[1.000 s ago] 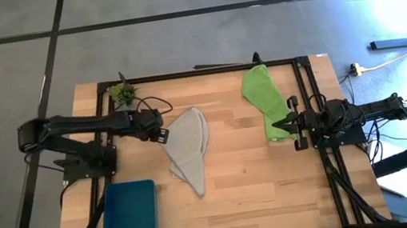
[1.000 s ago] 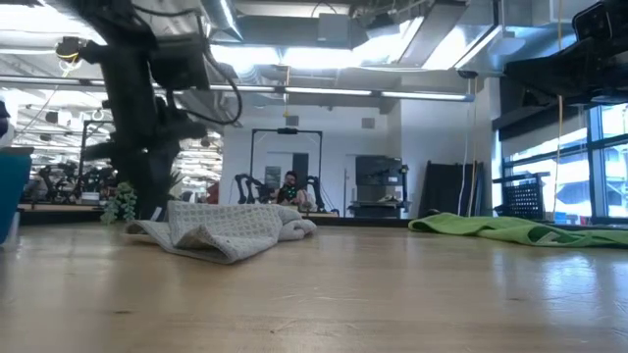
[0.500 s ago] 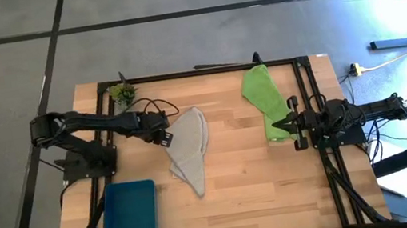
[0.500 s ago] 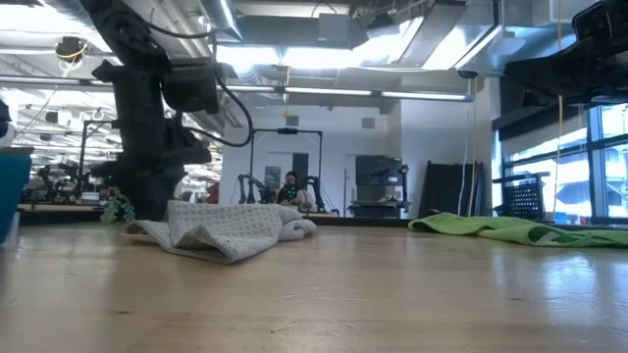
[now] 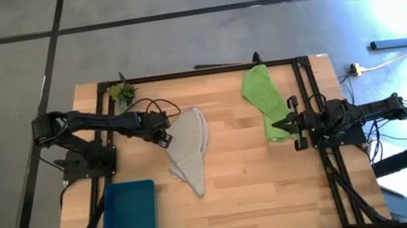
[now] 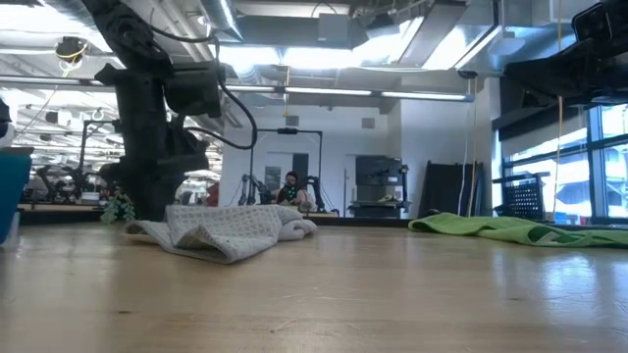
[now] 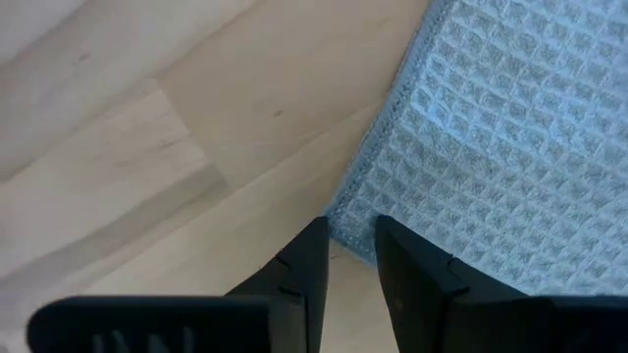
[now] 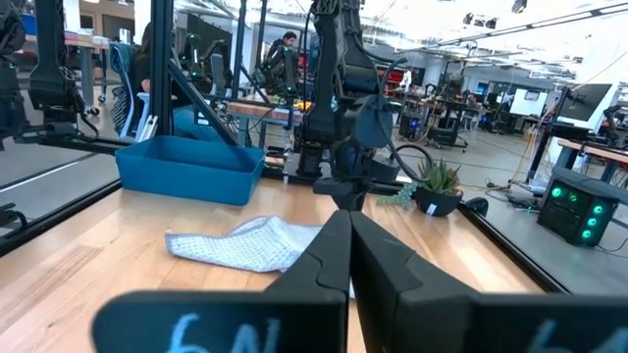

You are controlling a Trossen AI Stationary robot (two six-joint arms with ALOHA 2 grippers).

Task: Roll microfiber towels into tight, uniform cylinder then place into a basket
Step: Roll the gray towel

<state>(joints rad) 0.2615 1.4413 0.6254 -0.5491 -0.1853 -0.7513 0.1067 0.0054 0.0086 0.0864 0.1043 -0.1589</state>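
Wooden table [image 5: 245, 172] under us: grey towel [image 5: 189, 148] crumpled at centre-left of the high view, and our left gripper [image 7: 349, 247] sits at its corner, fingers narrowly apart. Green towel [image 5: 264, 98] lies upper right beside our right gripper [image 5: 287, 124], fingers together. Basket [image 5: 130, 216] sits lower left.

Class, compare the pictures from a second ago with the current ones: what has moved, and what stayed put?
The left hand has advanced toward the grey towel and now sits at its edge, fingers straddling the hem without gripping it. The right hand, green towel, basket and grey towel are unmoved.
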